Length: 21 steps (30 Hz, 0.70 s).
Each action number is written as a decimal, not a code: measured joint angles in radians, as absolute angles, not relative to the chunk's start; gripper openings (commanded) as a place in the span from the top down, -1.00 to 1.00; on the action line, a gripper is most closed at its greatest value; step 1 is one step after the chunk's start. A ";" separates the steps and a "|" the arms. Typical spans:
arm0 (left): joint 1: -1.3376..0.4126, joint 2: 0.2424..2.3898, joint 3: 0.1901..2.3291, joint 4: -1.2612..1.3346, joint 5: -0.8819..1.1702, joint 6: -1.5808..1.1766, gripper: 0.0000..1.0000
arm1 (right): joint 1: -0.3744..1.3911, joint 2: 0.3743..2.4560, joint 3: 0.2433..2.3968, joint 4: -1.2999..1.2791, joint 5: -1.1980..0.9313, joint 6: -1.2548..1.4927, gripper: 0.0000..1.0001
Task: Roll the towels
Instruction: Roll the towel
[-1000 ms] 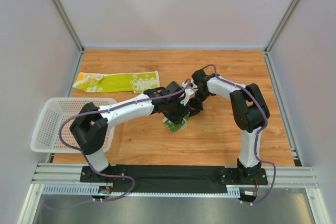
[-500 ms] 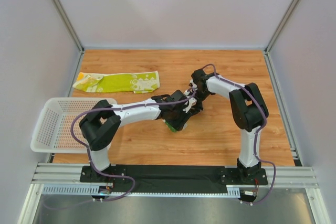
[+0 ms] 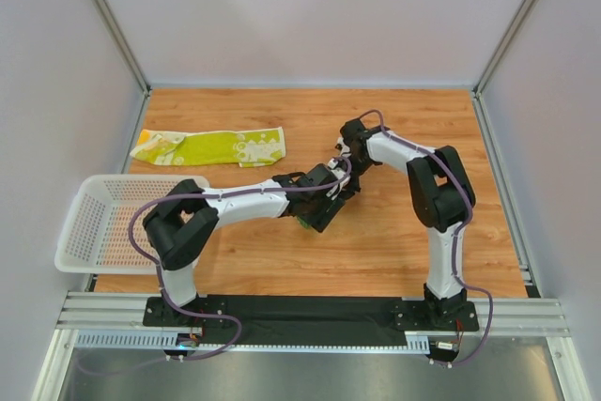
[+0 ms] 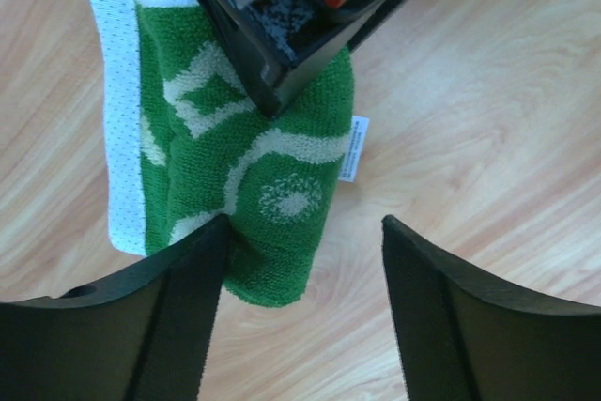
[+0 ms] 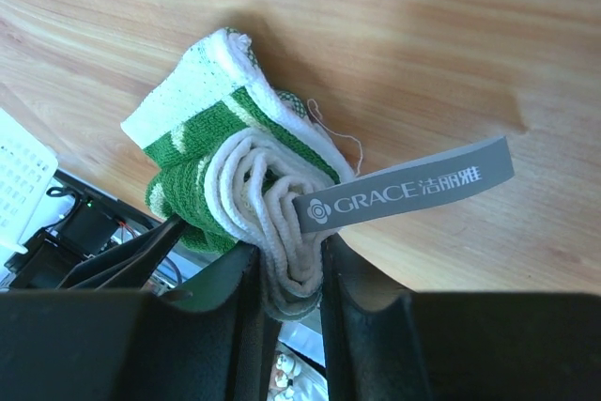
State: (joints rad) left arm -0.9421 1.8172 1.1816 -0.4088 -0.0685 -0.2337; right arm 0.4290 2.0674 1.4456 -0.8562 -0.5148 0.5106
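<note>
Green towel: the dark green terry towel point(image 3: 305, 223) with white swirls is wound into a short, fat roll. Its looped pile faces out and a white mesh-textured band runs along one edge. It sits just toward 6 o'clock of the centre of the wooden table point(image 3: 404, 241).
Roll end: the right wrist view shows a spiral of off-white layers, with a grey woven label point(image 5: 404, 196) sticking out flat toward 3 o'clock.
Right gripper: the right gripper point(image 5: 291, 255) is narrow, with both black fingers pinched on the spiral end of the green roll.
Left gripper: the left gripper point(image 4: 302, 232) has its jaws spread wide. One finger is against the side of the roll and the other stands apart from it, over bare wood.
Care tag: a small white care tag point(image 4: 352, 147) hangs off the roll's edge.
Yellow towel: the lime-yellow cloth towel point(image 3: 211, 147) with white circle prints lies flat as a long strip at 10 o'clock.
Basket: a white mesh plastic basket point(image 3: 94, 213), rectangular, sits at 8 o'clock and overhangs the table edge.
</note>
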 measured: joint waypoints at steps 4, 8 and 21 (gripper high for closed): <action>-0.941 1.837 1.193 -0.415 -0.134 -0.237 0.16 | 0.429 2.092 1.482 -0.873 -0.516 0.494 0.75; -0.936 1.855 1.210 -0.429 -0.177 -0.228 0.45 | 0.421 2.121 1.523 -0.902 -0.526 0.474 0.72; -0.875 1.881 1.266 -0.469 -0.043 -0.223 1.00 | 0.369 2.206 1.687 -1.044 -0.517 0.401 -0.05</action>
